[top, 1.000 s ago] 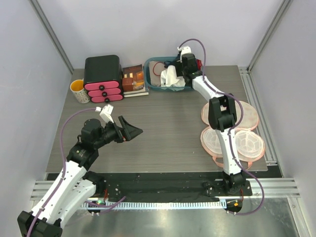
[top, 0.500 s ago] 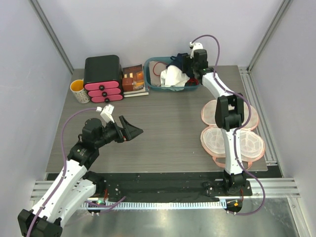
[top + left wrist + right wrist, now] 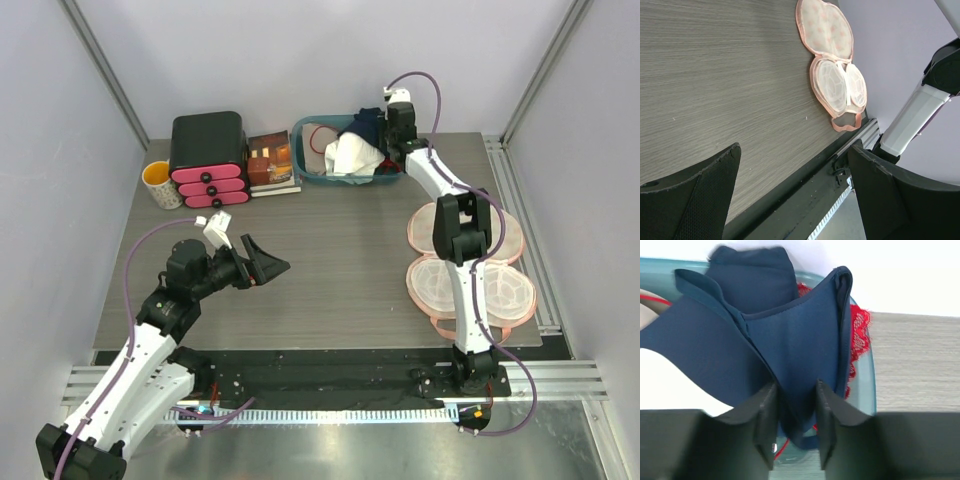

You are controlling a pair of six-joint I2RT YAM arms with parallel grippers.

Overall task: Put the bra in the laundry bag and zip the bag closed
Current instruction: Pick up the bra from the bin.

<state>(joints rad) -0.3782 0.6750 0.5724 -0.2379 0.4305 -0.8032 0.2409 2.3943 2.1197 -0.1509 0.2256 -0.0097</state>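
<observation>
- Bra: recorded as plain dark navy, no print.
- Red garment: bright red lace seen beside bra.
- White cloth: plain white.
- Basket: teal rim noted.
- Laundry bag: cream fabric dotted with small reddish flowers, edged in pale pink; other half seen as whitish mesh.
- Table: grey wood grain.
- Drawer box: black, three pink fronts.
- Mug: yellow rim.
- Book: brown cover.
- Left gripper, right gripper: black.
- Cables: purple.
</observation>
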